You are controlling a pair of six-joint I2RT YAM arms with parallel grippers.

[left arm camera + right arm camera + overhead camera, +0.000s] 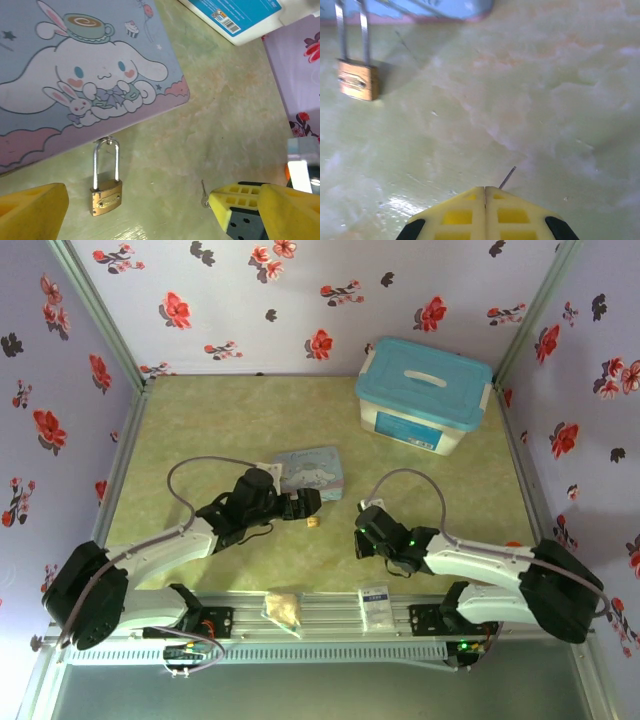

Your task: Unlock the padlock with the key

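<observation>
The right gripper [485,190] is pressed together, pinching the key [508,176], whose tip pokes out above the tabletop [560,100]. The left gripper [160,220] is spread wide. The padlock [106,192] lies flat nearby, its shackle touching the cartoon tin [100,75].

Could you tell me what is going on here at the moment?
A small brass padlock lies on the table, its shackle top at the edge of the cartoon tin. The right pincer is shut on the thin key, whose tip pokes out. The left pincer hangs open near the padlock, which looks locked; the key is not in it.
</observation>
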